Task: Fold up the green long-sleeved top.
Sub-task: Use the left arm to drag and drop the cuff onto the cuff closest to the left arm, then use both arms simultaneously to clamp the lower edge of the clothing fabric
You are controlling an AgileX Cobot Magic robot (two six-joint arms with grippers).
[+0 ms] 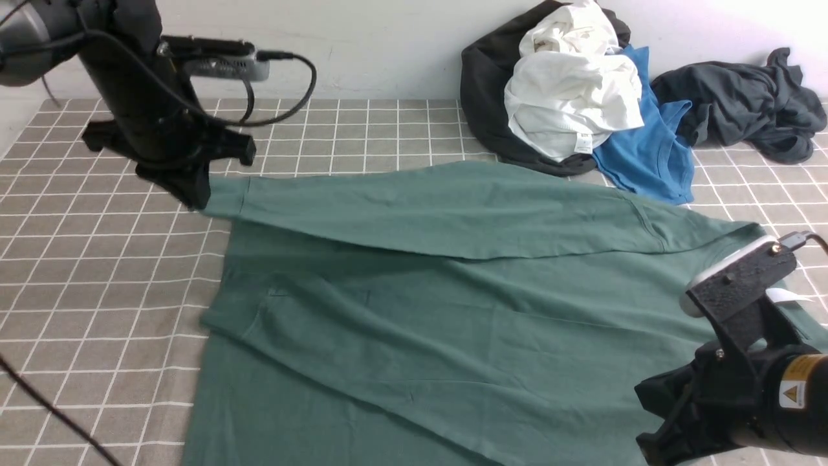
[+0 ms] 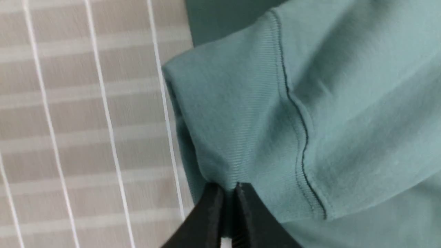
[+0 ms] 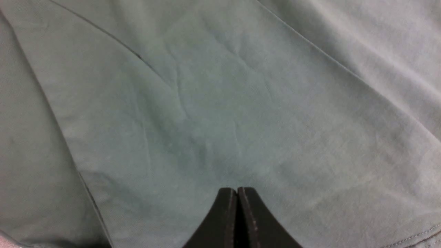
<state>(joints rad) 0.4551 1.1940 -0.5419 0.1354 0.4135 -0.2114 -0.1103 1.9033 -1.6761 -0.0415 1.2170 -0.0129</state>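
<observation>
In the front view the top [image 1: 453, 336] lies spread flat on the checked tablecloth [image 1: 97, 278], filling the middle and near part of the table. One sleeve [image 1: 446, 210] is laid across the body from right to left. The left gripper [image 1: 194, 194] sits at that sleeve's end, at the far left edge of the top. The right gripper [image 1: 660, 421] is low at the near right, over the top's edge; from here it cannot be told whether its fingers are together. A pile [image 1: 569, 97] of black, white, blue and grey clothes lies at the back, just beyond the top.

The left wrist view shows what the front view hides: the left gripper [image 2: 229, 193] is clamped on the ribbed edge of the cuff [image 2: 234, 131], with the tablecloth [image 2: 86, 120] beside it.

The right wrist view shows the right gripper [image 3: 237, 196] with its fingers pressed together and no cloth between them, over the wrinkled fabric of the top [image 3: 224, 103].
</observation>
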